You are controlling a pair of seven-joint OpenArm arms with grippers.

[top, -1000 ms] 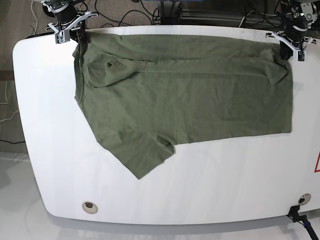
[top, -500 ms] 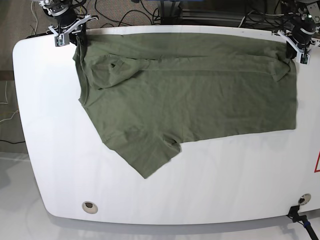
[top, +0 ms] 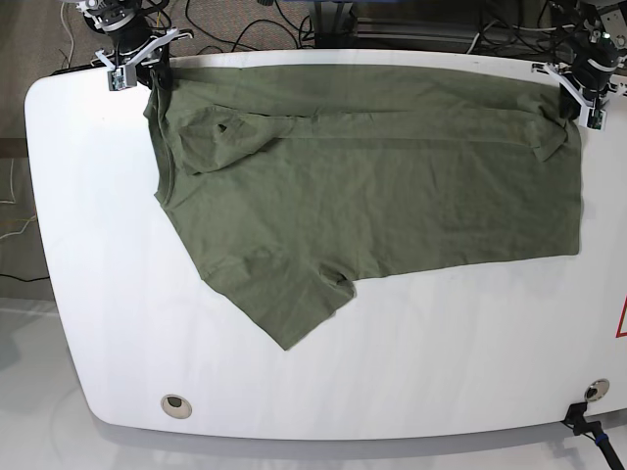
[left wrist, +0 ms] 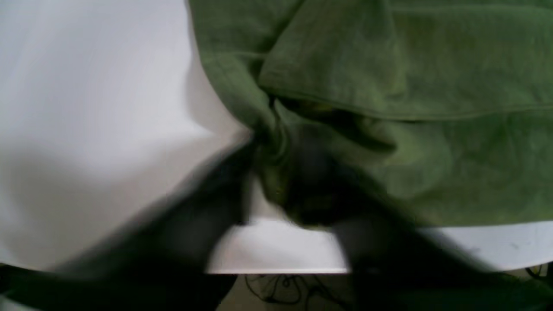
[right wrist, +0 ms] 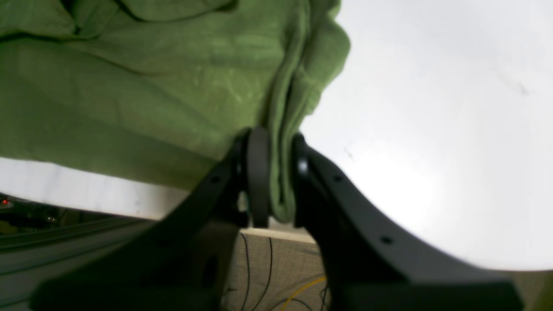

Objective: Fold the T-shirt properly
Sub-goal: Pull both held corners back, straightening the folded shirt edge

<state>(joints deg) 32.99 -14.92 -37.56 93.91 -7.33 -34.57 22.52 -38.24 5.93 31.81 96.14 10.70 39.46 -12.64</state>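
Olive-green cotton covers part of the white desk (top: 88, 245): the T-shirt (top: 372, 186) lies spread across it with its long top edge raised along the desk's far rim. It looks doubled over lengthwise already, since a straight seam line runs across the cloth just below that far edge and one sleeve (top: 284, 299) sticks out alone toward the near side of the desk. A second sleeve or collar bunch shows as a raised lump near the shirt's far corner on the base view's left.

The right gripper (right wrist: 276, 181) sits at that corner, and the right wrist view shows its jaws clenched on a thick bunched ridge of the T-shirt's fabric, right at the desk's far rim. The left gripper (top: 578, 93) is at the opposite far corner of the shirt. Its wrist view is smeared with motion blur; dark jaw shapes straddle a gathered wad of cloth, but I cannot tell whether they are pinching it or have let go.

My judgement: one lengthwise fold appears made but not yet laid down. Left to do are tucking the loose sleeve in, folding the long strip across its width, and smoothing the wrinkles, so the task seems well short of finished.
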